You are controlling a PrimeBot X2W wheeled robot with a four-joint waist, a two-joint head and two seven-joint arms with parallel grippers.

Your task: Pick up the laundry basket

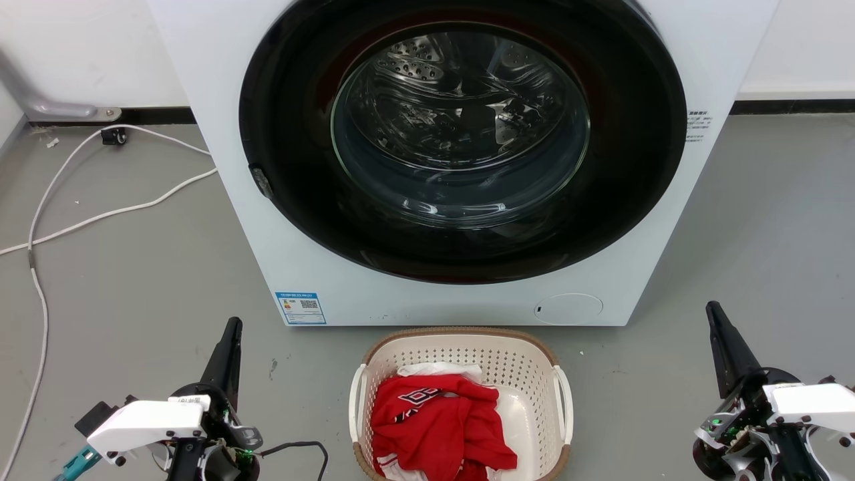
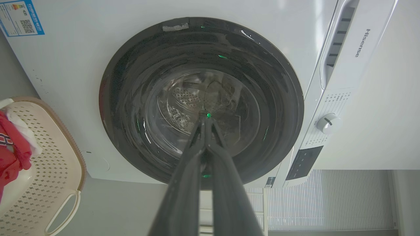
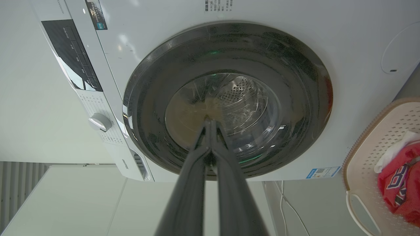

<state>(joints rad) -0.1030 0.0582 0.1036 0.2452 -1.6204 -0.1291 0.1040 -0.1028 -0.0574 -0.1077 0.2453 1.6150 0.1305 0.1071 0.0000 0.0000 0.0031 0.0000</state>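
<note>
I have not yet reached the laundry basket (image 1: 507,361); the left gripper (image 1: 231,332) and right gripper (image 1: 714,315) flank it, fingers together. Next I must open them toward its handles (image 1: 355,404).

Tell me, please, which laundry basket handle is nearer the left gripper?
The left handle of the laundry basket, on the side facing the left gripper; the right handle lies beyond the red clothing.

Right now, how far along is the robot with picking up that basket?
Nothing looks done: the laundry basket sits on the floor before the washing machine, red clothes inside. Nothing is in hand: the left gripper and right gripper are shut, clear of it. Left: reach its handles, grip, lift.
</note>
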